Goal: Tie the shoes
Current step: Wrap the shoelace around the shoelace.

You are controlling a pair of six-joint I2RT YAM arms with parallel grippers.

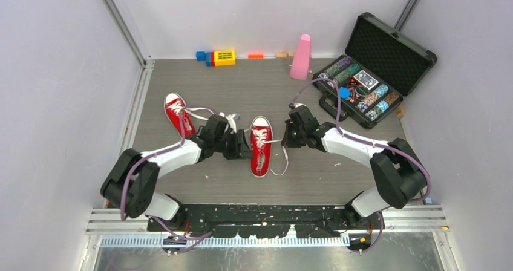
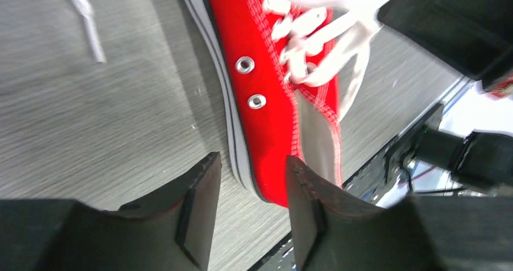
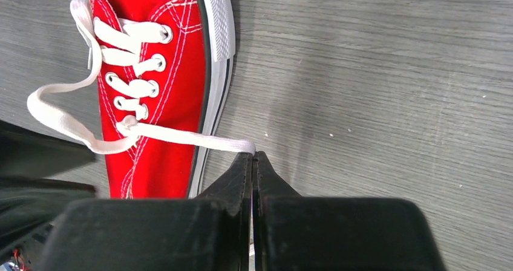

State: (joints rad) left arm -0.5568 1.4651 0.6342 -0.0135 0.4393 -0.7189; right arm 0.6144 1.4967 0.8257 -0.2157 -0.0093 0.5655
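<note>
While our right pincer (image 3: 253,158) pinches the white lace (image 3: 181,137) of the centre shoe (image 1: 261,145), our left pincer (image 2: 251,163) stands spread just beside it. The other shoe (image 1: 177,114) lies upper left on the tabletop (image 1: 339,180).

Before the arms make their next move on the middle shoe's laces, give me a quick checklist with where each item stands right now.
1. Right gripper shut on the right lace: ok, with a long tail hanging past the jaws.
2. Right lace drawn out sideways from the centre sneaker: ok.
3. Left gripper open and free: ok, it holds nothing and straddles the sneaker's edge.
4. Left lace secured: not ok, it lies in a loose loop beside the sneaker.
5. Knot started on the centre sneaker: not ok, the left lace is still loose.
</note>
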